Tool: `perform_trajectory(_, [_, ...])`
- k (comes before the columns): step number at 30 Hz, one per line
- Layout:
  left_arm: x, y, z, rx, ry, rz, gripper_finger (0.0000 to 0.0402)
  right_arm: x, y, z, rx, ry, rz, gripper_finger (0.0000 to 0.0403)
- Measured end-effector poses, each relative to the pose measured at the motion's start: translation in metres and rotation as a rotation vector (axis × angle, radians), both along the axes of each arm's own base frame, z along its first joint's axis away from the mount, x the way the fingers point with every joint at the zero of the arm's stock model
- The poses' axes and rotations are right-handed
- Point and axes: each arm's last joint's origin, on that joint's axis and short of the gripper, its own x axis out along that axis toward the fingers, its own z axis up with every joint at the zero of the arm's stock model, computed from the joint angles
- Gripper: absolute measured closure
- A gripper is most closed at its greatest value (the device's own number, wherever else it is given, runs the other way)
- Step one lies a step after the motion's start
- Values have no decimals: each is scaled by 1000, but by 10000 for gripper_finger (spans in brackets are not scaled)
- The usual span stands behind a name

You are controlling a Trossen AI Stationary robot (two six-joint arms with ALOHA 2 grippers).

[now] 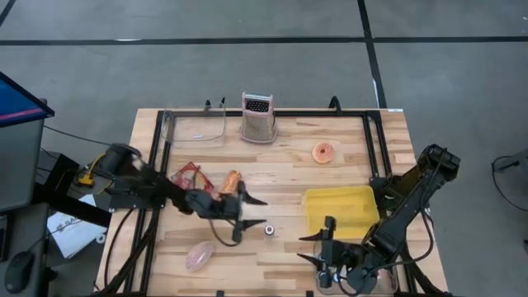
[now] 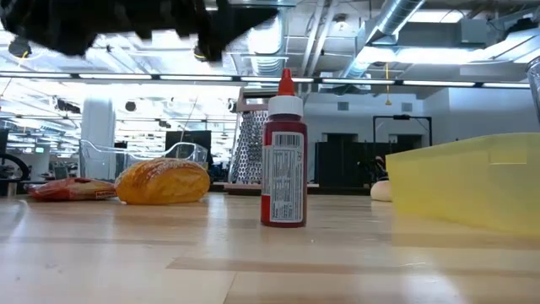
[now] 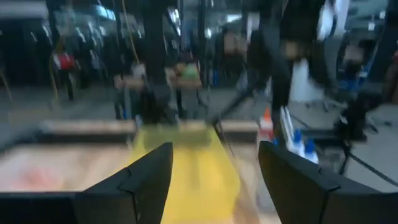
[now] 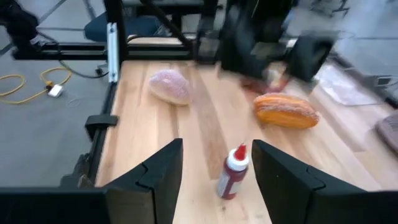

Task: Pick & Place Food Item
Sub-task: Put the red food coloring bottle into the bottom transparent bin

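Observation:
A small red sauce bottle point(image 1: 269, 229) point(image 2: 283, 160) stands upright on its base near the table's middle. A golden bread roll point(image 1: 232, 180) point(image 4: 286, 111) and a red packet point(image 1: 188, 175) lie left of it, and a pink food item point(image 1: 200, 256) point(image 4: 169, 85) lies by the near edge. My left gripper point(image 1: 250, 219) point(image 3: 214, 180) hovers open just left of the bottle and above it, with nothing between its fingers. My right gripper point(image 1: 312, 247) point(image 4: 214, 180) stands open near the front edge, right of the bottle and apart from it.
A yellow bin point(image 1: 341, 210) point(image 2: 472, 181) sits at the right. A frosted donut point(image 1: 324, 153) lies beyond it. A metal grater point(image 1: 257, 117) and a clear container point(image 1: 195, 128) stand at the far edge. Bare wood lies between the bottle and the bin.

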Motion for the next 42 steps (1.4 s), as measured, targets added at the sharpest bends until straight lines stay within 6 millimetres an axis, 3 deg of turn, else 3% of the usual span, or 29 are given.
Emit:
perform_trajectory(6, [-34, 14, 69, 130, -174, 24, 173, 23, -18, -18, 44, 69, 35, 219])
perform_trajectory(11, [-77, 31, 119, 148, -240, 38, 176, 59, -52, -46, 158, 243, 105, 219])
perform_trajectory(13, [-94, 34, 130, 149, -236, 18, 174, 74, -67, -51, 206, 298, 152, 219])
perform_trajectory(17, [-114, 28, 133, 169, -189, -74, 170, 95, -97, -38, 277, 366, 232, 219])
perform_trajectory(21, [-117, 12, 128, 209, -158, -136, 170, 103, -121, -16, 274, 521, 237, 219])
perform_trajectory(25, [-120, 2, 129, 257, -186, -83, 171, 117, -136, -5, 286, 647, 239, 213])
perform_trajectory(34, [-128, -8, 129, 297, -183, -82, 167, 157, -120, -35, 203, 790, 326, 203])
perform_trajectory(42, [-132, -13, 132, 320, -210, -98, 165, 169, -111, -48, 147, 811, 343, 203])
